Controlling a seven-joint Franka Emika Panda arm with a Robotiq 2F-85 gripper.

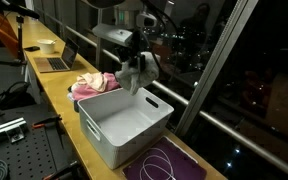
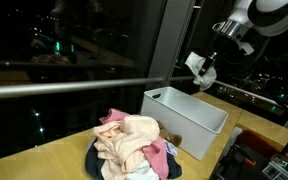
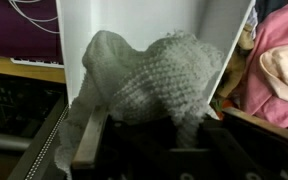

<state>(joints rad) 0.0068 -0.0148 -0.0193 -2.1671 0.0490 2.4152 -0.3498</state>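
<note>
1. Starting at the left in an exterior view, an open grey laptop (image 1: 54, 62) sits far along the wooden counter (image 1: 46, 98), well apart from the work.
2. Next comes a loose heap of pink and cream clothes (image 1: 89, 85), just beside the end wall of the white rectangular plastic bin (image 1: 109, 138). I judge that any sweep that way should stay high, so the hanging cloth does not drag the heap.
3. The gripper (image 1: 136, 66) is clamped on a grey knitted cloth (image 1: 140, 76), which hangs bunched above the bin's far rim. In the wrist view the cloth (image 3: 144, 75) drapes over the fingers (image 3: 89, 150), with the bin's white inside wall (image 3: 134, 15) behind. Releasing it into the bin seems the step in hand: centring over the opening would stop the dangling tail catching the rim.
4. Further right, the metal railing (image 1: 234, 125) and the dark window glass (image 1: 234, 50) stand close behind the arm, leaving little room. Space looks freer upward and toward the counter's front, where a purple mat (image 1: 174, 160) lies by the bin.
</note>
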